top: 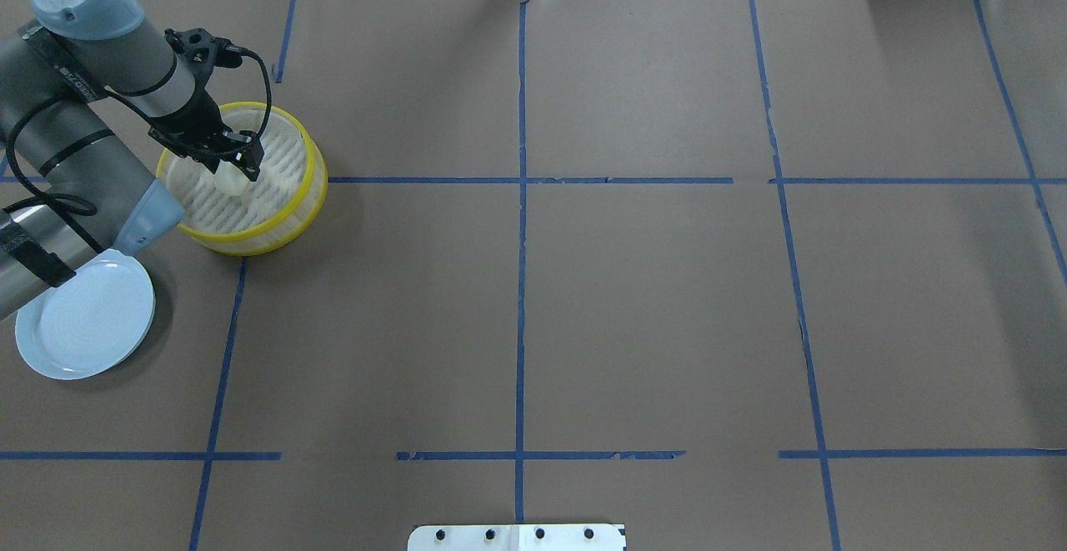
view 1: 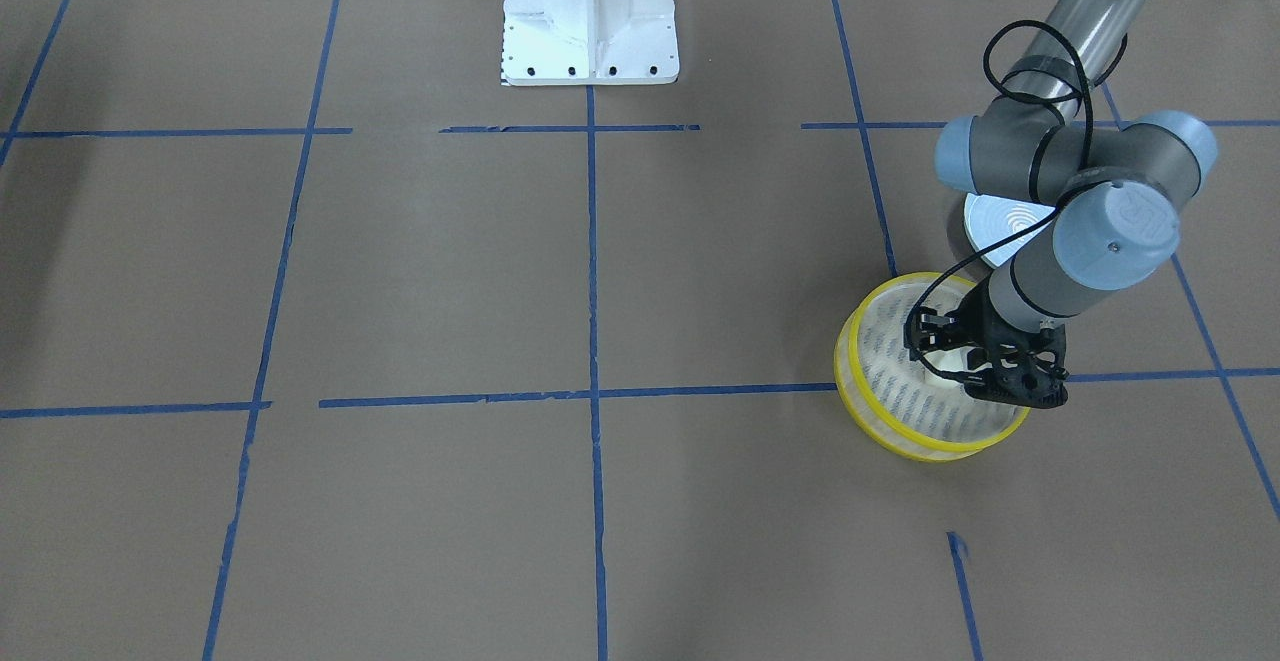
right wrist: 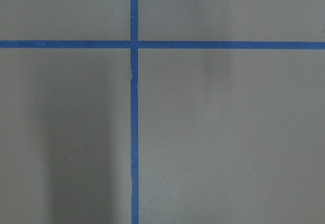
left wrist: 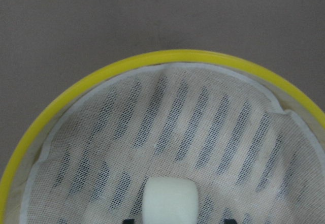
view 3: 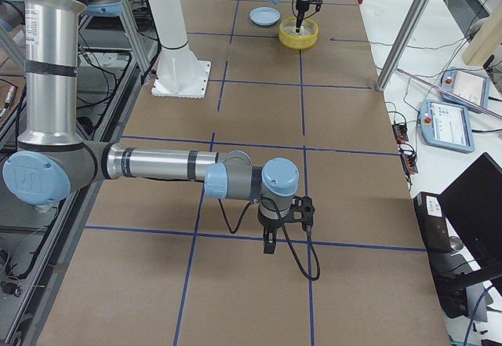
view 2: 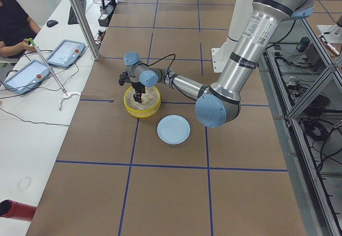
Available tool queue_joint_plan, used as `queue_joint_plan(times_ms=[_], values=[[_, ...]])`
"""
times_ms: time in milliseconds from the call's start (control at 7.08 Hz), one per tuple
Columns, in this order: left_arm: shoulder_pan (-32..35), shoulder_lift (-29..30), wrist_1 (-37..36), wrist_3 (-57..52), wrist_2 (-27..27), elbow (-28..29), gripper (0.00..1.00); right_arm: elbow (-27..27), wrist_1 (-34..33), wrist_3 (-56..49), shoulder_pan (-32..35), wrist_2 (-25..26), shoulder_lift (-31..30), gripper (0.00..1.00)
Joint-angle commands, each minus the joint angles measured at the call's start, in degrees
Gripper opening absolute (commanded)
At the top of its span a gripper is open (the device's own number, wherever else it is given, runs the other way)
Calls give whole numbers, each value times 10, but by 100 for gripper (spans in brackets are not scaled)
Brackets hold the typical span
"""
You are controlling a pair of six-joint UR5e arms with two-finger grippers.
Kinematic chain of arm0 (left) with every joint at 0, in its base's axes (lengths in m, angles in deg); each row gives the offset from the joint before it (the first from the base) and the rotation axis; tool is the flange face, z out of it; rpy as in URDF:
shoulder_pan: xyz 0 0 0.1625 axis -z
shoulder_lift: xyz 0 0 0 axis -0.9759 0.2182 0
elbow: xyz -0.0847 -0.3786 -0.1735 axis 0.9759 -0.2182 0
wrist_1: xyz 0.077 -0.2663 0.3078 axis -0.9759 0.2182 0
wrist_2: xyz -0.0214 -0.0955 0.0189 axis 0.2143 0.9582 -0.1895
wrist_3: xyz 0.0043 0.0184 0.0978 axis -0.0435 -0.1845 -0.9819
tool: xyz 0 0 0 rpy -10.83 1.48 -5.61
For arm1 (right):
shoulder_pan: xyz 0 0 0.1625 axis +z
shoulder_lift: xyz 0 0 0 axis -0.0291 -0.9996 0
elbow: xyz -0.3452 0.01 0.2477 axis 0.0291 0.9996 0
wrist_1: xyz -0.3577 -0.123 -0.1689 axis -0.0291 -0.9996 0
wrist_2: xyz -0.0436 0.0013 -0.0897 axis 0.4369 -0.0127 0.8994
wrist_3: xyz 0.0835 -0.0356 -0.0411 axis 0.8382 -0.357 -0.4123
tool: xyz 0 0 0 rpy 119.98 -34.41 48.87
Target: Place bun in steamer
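The steamer (top: 313,176) stands at the table's far left, a round basket with yellow rims and a slatted bottom under white mesh; it also shows in the front-facing view (view 1: 905,441). The bun (left wrist: 170,201), a small cream-white lump, lies on the mesh inside it. My left gripper (top: 237,169) reaches down into the steamer, and its jaws stand open on either side of the bun (top: 233,186) with small gaps. My right gripper (view 3: 271,244) hovers low over bare table far from the steamer; it is open.
A pale blue plate (top: 83,326) lies next to the steamer, partly under my left arm. The robot's white base (view 1: 590,21) stands at the table's middle edge. Blue tape lines cross the brown table. An operator sits beyond the far side.
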Motion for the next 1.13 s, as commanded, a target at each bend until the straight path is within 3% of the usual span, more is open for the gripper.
queue_joint_plan(times_ms=[0, 141, 565, 989], values=[[0, 0, 0, -2, 0, -3, 100, 0, 0, 0, 0, 0, 0, 100], [6, -1, 0, -8, 0, -14, 100, 0, 0, 0, -1, 0, 0, 100], [79, -71, -9, -8, -1, -185, 100, 0, 0, 0, -1, 0, 0, 100], [175, -149, -12, -111, 6, -225, 100, 0, 0, 0, 0, 0, 0, 100]])
